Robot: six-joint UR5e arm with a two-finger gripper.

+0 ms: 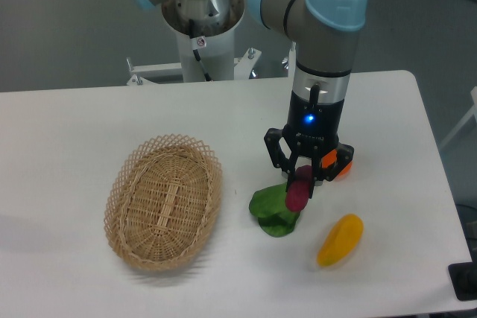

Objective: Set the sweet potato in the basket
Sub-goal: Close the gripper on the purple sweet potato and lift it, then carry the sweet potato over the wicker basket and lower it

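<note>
While tool (pixel 299 182) grips it, sweet potato (pixel 298 192) hangs btwn fingers.

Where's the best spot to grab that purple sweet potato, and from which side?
Around its middle, from above. The sweet potato is slim with tapered ends, so the thick middle gives most hold. The gripper looks to have its jaws there already.
</note>
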